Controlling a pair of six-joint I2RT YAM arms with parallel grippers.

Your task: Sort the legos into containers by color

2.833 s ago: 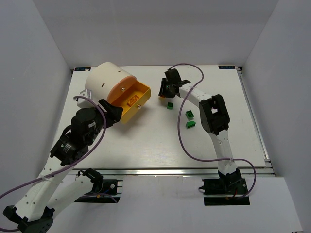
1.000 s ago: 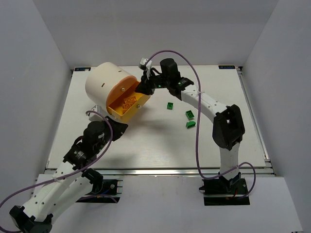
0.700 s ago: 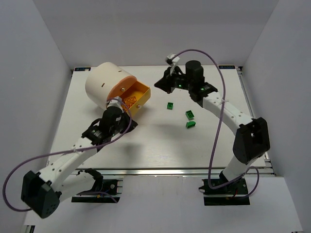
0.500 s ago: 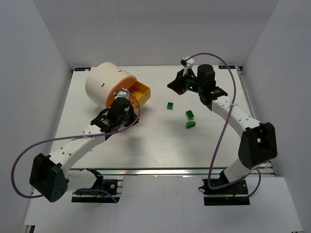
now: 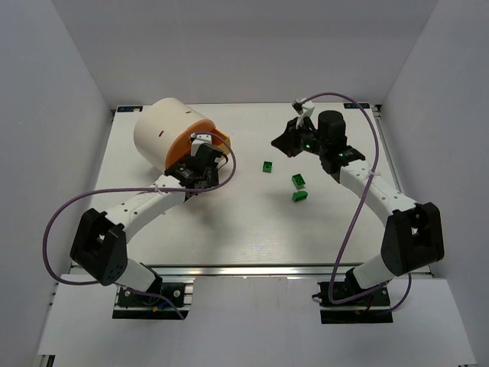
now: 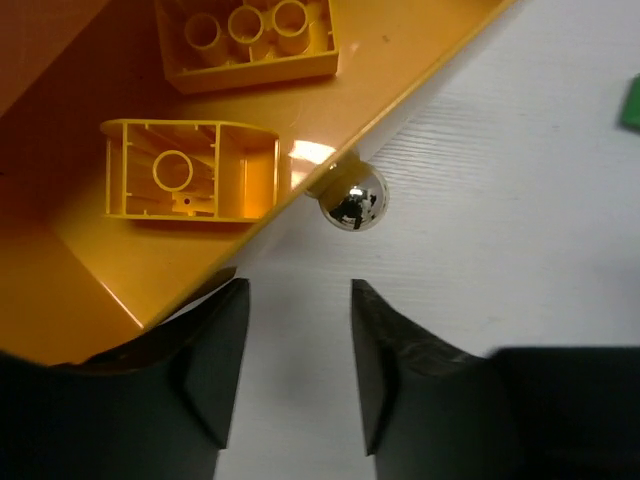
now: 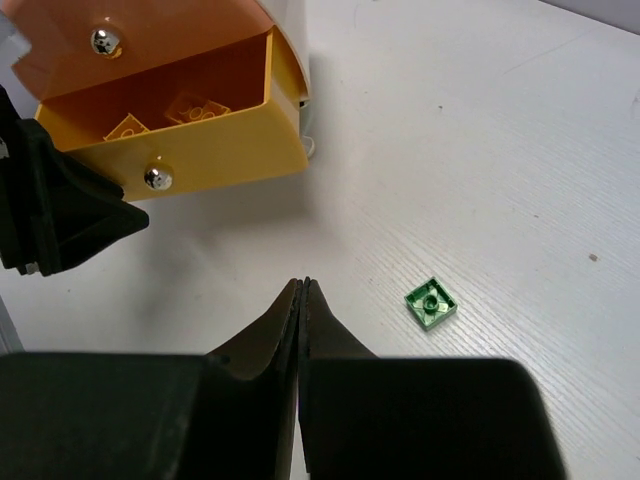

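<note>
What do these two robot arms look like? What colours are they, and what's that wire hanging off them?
Both the left arm and right arm have slim white links joined by chunky black joints. A thin purple cable loops loosely off each. The left gripper and right gripper end in two black wedge-shaped fingers each.

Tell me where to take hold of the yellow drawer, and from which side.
Take the chrome knob on the yellow drawer's front wall, coming straight at it from in front. It is the only part standing proud of that smooth wall, and the left gripper, open, faces it from there.
</note>
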